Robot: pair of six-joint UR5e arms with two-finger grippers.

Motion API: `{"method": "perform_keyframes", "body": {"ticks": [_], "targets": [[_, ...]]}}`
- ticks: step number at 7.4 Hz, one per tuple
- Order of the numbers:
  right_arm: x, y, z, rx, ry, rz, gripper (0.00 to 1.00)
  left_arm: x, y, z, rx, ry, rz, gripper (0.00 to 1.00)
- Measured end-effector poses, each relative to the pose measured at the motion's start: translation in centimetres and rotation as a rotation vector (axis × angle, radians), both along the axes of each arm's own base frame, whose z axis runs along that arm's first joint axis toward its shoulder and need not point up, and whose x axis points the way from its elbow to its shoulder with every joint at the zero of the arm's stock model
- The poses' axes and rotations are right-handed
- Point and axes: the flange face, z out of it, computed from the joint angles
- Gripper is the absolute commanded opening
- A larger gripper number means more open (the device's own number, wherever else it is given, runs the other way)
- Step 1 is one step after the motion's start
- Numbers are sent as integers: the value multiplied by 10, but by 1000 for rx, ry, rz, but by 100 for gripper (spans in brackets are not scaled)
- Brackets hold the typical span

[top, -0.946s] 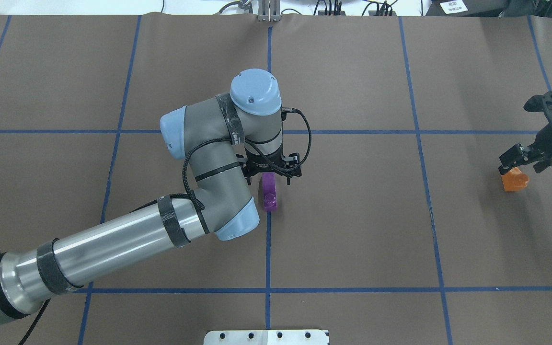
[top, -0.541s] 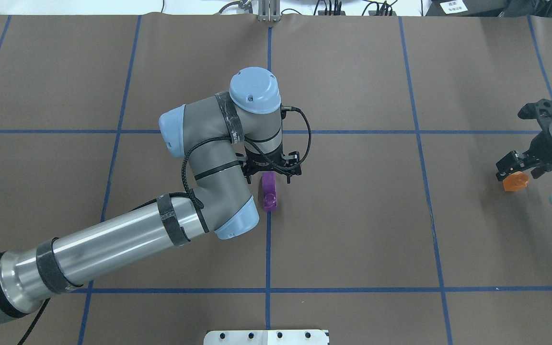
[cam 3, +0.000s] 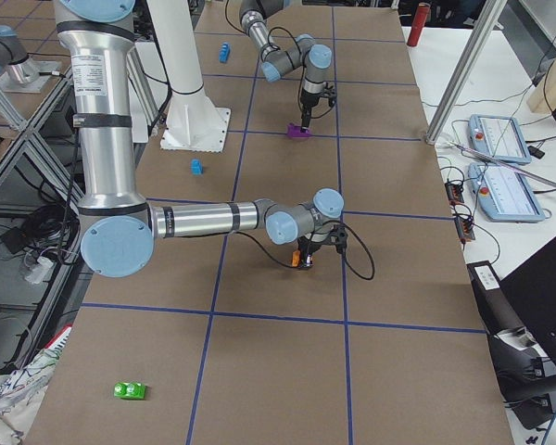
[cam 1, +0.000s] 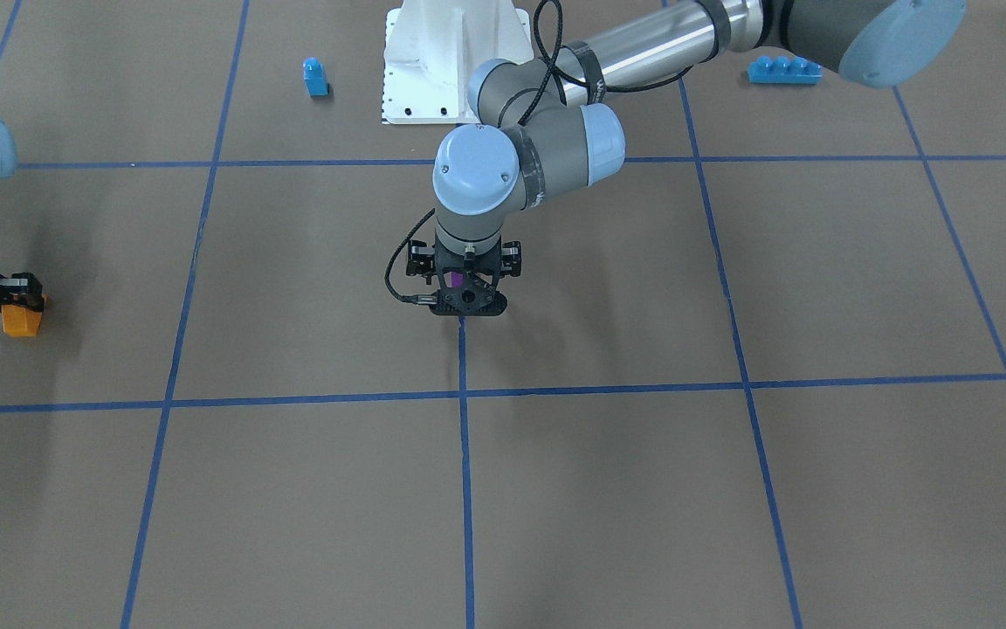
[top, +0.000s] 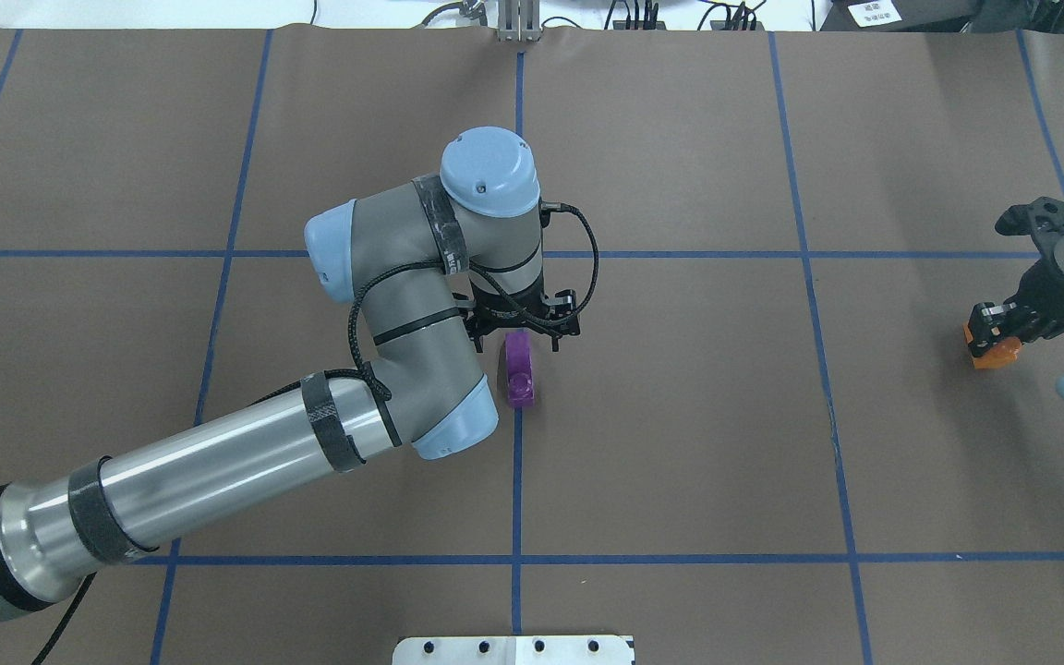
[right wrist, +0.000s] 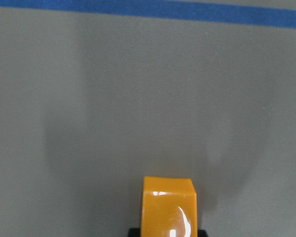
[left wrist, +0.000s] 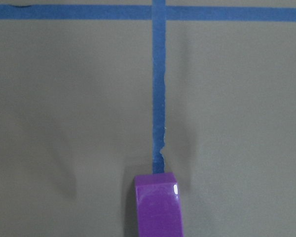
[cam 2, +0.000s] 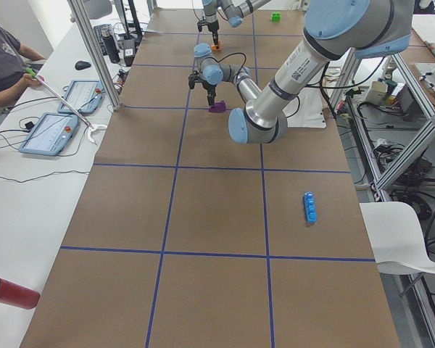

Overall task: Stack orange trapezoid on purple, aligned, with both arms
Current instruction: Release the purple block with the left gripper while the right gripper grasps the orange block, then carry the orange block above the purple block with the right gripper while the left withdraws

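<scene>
Two grippers are each at a brick, and the gap between the bricks sets the coming move. The right gripper (top: 994,325) is down over the glossy plastic orange trapezoid (top: 997,354) at the far right of the brown paper-covered table (top: 680,416). Its own wrist view shows only a little black at the bottom edge by the brick, and its jaws are still closing on it. The left gripper (top: 520,331) stands upright at the table's centre, straddling the far end of the glossy dark purple brick (top: 520,374). Its fingers are wide apart, not pressed in. That brick rests on the table, with its long axis near-to-far along the middle blue tape line (top: 515,480), its stud toward the near end and clear of the gripper.

From the right gripper, the purple brick lies well apart, straight toward the robot's left and at about the same depth. The carry is therefore likely a sideways one, and the orange trapezoid's long axis should match that near-far line before it is pressed on.
</scene>
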Motion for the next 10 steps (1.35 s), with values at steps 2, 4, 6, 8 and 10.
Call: {"method": "perform_keyframes", "body": {"ticks": [2, 4, 6, 8, 10], "targets": [[-4, -4, -45, 15, -30, 31, 0, -20, -16, -7, 7, 14, -23, 100], [-47, -25, -146, 11, -67, 85, 0, -62, -37, -1, 26, 36, -55, 100], [-133, -27, -255, 5, -112, 119, 0, -120, -44, 49, 80, 25, -26, 100], [-226, 3, -346, 20, -148, 136, 0, -191, -46, 118, 129, -15, -8, 100], [-293, 27, -406, 30, -167, 141, 0, -242, -45, 166, 148, -49, -6, 100]]}}
